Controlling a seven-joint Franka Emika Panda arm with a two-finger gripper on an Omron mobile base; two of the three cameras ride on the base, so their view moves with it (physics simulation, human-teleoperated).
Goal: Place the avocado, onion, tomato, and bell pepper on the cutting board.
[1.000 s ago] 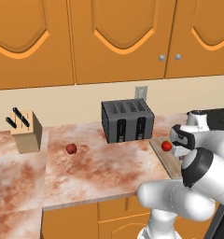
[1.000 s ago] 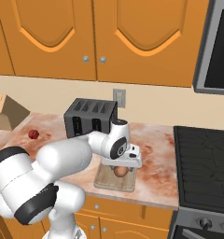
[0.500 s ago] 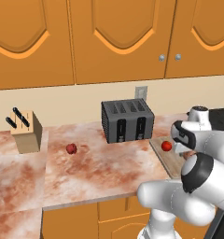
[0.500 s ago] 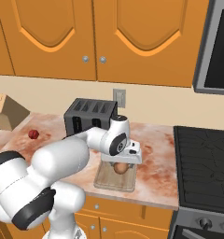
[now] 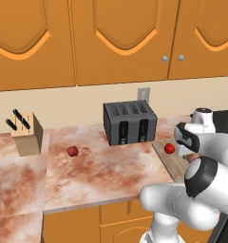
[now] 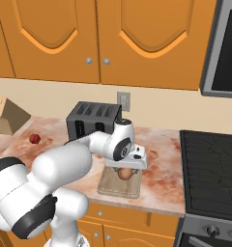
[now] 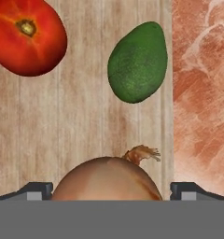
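Between the wide-spread jaws [image 7: 112, 189], the onion [image 7: 107, 179] is sitting on the cutting board [image 7: 62, 126], with the avocado [image 7: 137, 62] at 1 o'clock and the tomato [image 7: 27, 36] at 11.

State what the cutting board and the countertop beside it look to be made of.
Cutting board: apparently light, matte wood, judging by the straight lengthwise grain streaks. Countertop: seemingly polished stone, perhaps marble or granite, with reddish-brown mottling and pale veins; a laminate imitation can't be excluded.
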